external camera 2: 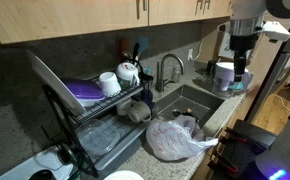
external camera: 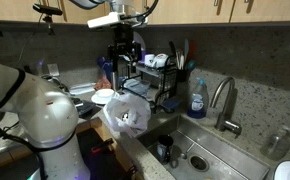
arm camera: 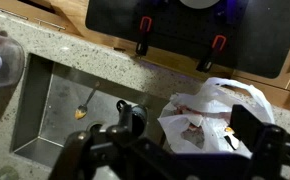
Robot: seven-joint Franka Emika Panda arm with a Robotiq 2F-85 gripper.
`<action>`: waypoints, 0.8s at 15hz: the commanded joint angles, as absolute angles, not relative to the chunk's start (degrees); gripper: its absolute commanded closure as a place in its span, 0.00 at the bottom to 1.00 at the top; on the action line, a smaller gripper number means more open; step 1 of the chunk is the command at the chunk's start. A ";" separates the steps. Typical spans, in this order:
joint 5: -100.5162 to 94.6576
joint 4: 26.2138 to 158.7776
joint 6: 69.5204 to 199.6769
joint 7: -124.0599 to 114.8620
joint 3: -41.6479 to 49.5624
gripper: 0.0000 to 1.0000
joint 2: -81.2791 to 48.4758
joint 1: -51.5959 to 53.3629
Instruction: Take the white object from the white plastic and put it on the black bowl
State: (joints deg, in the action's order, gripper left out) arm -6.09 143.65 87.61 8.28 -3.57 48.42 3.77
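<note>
In the wrist view the jaws come in from six o'clock. They are spread wide and nothing sits between them. The white plastic (arm camera: 213, 115) lies crumpled at four o'clock on the speckled worktop (arm camera: 55, 45), just beside the sink (arm camera: 45, 120), which takes up the eight o'clock side. A spoon (arm camera: 85, 104) rests on the sink floor. A black mat (arm camera: 185, 25) lies at twelve o'clock. Pale and brownish shapes show at the bag's open mouth, but I cannot tell which of them is the white object.

In an exterior view the arm (external camera: 47, 122) bulks large at eight o'clock. The jaws hang high at twelve o'clock, well apart from the white plastic (external camera: 125, 115), which sits near the middle at the sink's (external camera: 200, 160) edge. A dish rack (external camera: 157, 78) stands at one o'clock from the bag. A blue soap bottle (external camera: 197, 97) and the faucet (external camera: 223, 100) stand at three o'clock.

In an exterior view the jaws hang at two o'clock, above the worktop's far end. The white plastic (external camera 2: 175, 138) lies at five o'clock on the near strip of the worktop. The faucet (external camera 2: 167, 70) is at twelve o'clock from it and the dish rack (external camera 2: 95, 110) at nine o'clock.
</note>
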 commanded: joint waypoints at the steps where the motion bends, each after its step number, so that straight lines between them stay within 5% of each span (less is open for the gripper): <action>1: -6.50 143.52 87.43 7.71 -2.93 0.00 48.32 4.73; 12: -3.30 143.05 89.01 6.89 -4.85 0.00 41.66 8.60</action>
